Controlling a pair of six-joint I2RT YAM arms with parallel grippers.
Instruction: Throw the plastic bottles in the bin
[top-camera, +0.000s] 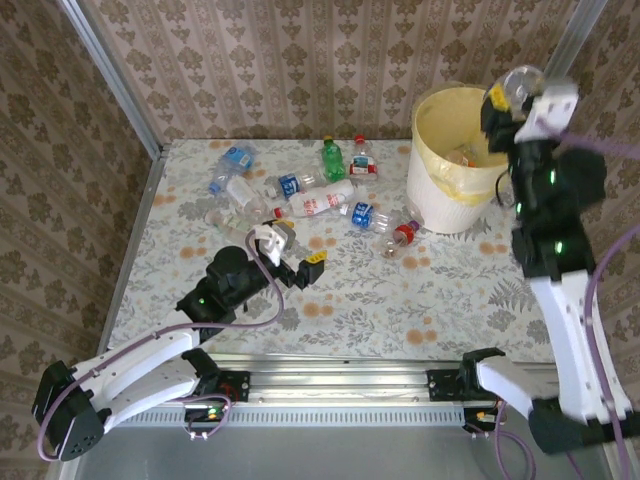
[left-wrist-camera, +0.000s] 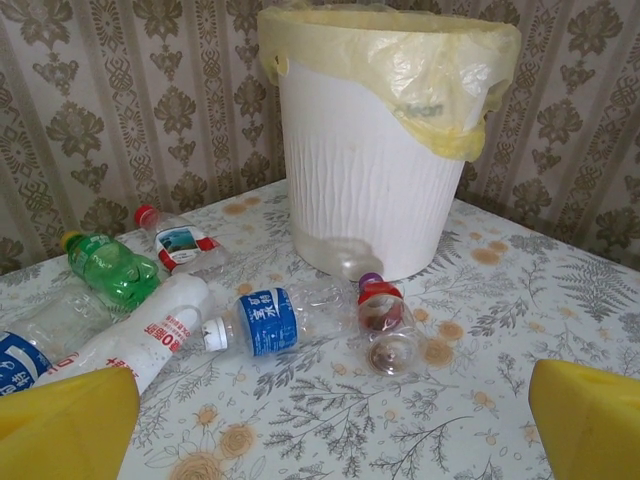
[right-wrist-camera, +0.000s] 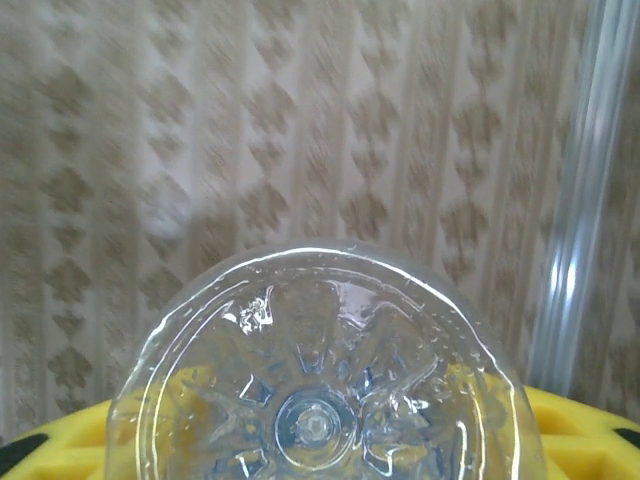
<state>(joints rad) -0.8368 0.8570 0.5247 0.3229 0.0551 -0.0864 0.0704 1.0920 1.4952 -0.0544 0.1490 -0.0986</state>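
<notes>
Clear bottle (right-wrist-camera: 320, 390) (ribbed base, wrist close-up) held by right tool (top-camera: 512, 90) near bin (top-camera: 440, 195).

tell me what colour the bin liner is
Translucent yellow; the liner shows best in the left wrist view.

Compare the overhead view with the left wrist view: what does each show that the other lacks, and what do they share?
Overhead: the right hand gripping a clear bottle above the bin. Left wrist: the lettering on the bottle labels and on the yellow bag, seen close up. Shared: the bin, the green bottle, the bottle lying at the bin's base and the blue-labelled bottle beside it.
</notes>
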